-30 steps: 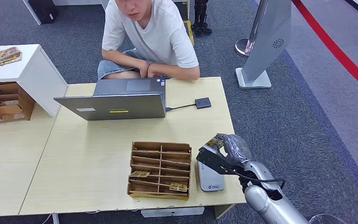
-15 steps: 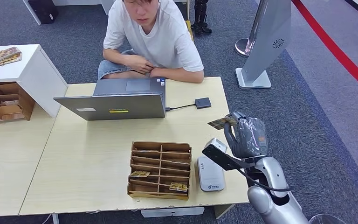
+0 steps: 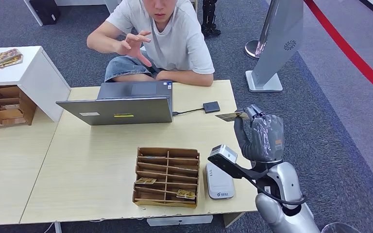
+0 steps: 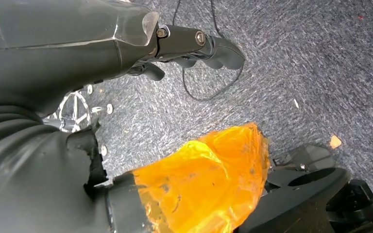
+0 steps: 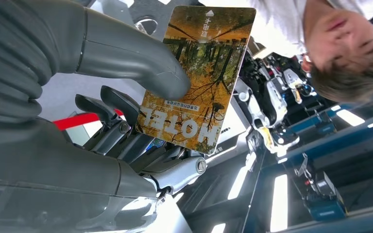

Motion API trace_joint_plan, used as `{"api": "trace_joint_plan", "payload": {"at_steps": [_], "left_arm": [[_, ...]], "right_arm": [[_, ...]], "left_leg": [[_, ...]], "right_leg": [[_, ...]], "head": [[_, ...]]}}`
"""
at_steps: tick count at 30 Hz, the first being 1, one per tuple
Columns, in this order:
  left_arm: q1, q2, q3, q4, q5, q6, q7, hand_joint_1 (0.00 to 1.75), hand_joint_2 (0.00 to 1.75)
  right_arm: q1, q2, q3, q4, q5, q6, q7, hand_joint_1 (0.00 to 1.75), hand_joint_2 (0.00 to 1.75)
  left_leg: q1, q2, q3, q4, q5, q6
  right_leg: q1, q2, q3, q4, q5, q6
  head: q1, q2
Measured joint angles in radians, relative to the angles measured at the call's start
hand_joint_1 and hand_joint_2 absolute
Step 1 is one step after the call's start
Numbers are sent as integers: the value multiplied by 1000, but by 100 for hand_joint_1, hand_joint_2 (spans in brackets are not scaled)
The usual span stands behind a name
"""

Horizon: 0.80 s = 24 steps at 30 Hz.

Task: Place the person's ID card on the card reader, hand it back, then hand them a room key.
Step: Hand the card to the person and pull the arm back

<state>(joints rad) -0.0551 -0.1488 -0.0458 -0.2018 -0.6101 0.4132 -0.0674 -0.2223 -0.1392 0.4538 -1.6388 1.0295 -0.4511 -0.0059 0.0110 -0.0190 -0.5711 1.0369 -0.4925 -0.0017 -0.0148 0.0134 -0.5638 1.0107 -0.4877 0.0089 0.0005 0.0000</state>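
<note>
Now lifted clear of the reader point(image 3: 219, 178), the right hand point(image 3: 261, 137) carries the card point(image 3: 231, 116) up and out toward the person point(image 3: 167, 36) across the worktop point(image 3: 92, 155). A second ago that hand sat low, right over the reader; half a second ago it was midway up. Thumb and fingers point(image 5: 126, 56) pinch the card, which juts beyond the fingertips, its "HOTEL" print plain in the right wrist view point(image 5: 196, 73). The person has raised a hand point(image 3: 132, 46) from the lap but has not reached the card, which is well apart from it. By the look of it, the handover is under way, not done. The left hand point(image 4: 194, 46) hangs by the floor, fingers curled in, holding nothing.
</note>
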Motion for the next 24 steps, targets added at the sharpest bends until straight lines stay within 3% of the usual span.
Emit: {"api": "trace_joint_plan", "payload": {"at_steps": [24], "left_arm": [[-23, 0, -19, -9, -76, -45, 32, 0, 0]], "right_arm": [[-181, 120, 73, 108, -14, 83, 35, 175, 175]], "left_leg": [[0, 0, 0, 0, 0, 0]], "right_leg": [[0, 0, 0, 0, 0, 0]], "head": [[0, 0]]}}
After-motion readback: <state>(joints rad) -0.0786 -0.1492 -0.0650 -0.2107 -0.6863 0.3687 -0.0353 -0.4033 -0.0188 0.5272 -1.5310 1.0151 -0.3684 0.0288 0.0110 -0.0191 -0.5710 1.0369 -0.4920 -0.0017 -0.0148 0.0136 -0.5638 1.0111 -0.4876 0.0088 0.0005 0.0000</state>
